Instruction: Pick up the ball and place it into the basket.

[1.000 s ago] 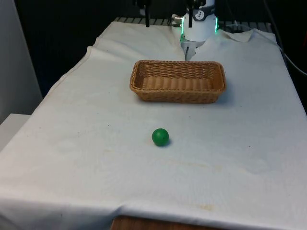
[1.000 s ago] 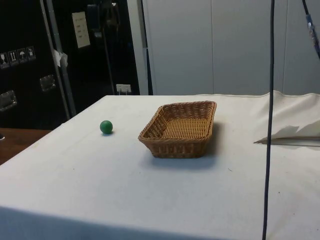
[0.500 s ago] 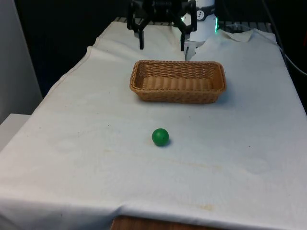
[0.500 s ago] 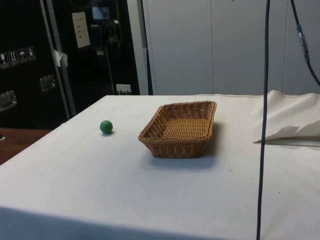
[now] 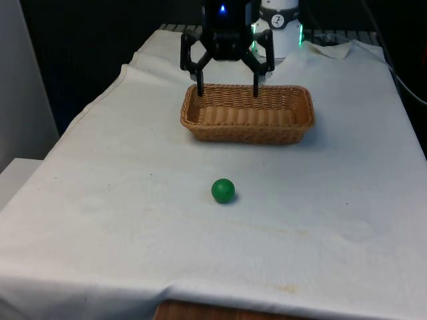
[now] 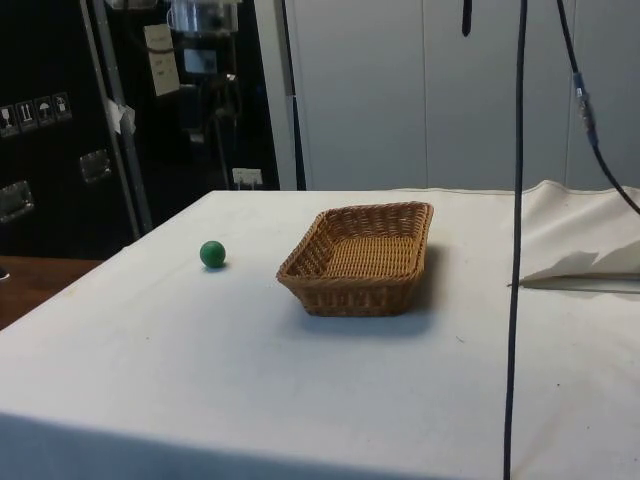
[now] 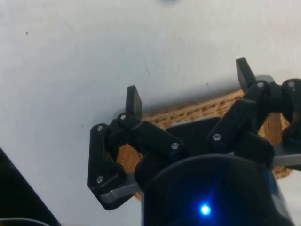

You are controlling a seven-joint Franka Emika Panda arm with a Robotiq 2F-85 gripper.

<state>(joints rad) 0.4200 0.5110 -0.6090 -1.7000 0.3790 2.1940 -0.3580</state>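
Hand (image 5: 227, 79) is hanging spread wide and empty above the basket (image 5: 247, 113), well short of the target. Ball (image 5: 223, 191) is sitting on the counter (image 5: 100, 220), well apart from the basket, so pickup is not yet started.

Partly hidden: the basket and the arm

In the wrist view the gripper (image 7: 188, 92) covers most of the basket (image 7: 197, 110), leaving a strip of its woven rim visible. In the front view the arm above the gripper (image 5: 227, 83) is cut off by the picture's top edge.
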